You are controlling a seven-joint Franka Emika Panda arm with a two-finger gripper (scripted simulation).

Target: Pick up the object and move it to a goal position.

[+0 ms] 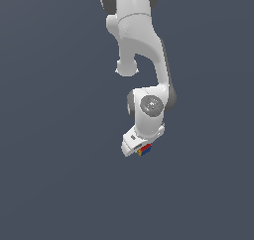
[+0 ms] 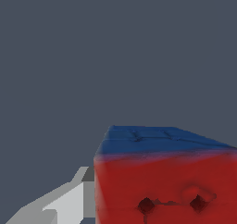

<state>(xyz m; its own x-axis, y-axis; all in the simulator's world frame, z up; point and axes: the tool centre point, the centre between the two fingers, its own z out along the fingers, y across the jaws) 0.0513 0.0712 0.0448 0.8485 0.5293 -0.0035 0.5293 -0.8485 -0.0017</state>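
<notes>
The object (image 1: 145, 150) is a tiny cube with red, blue and yellow faces, sitting at the tip of the white arm in the exterior view. My gripper (image 1: 141, 150) is shut on it. In the wrist view the object (image 2: 166, 181) looms very close, with a red face toward the camera and a blue face above it. One grey-white finger (image 2: 69, 202) shows pressed against the cube's side; the other finger is out of frame.
The white arm (image 1: 144, 60) reaches down from the top of the exterior view. A plain dark grey-blue background fills everything else in both views.
</notes>
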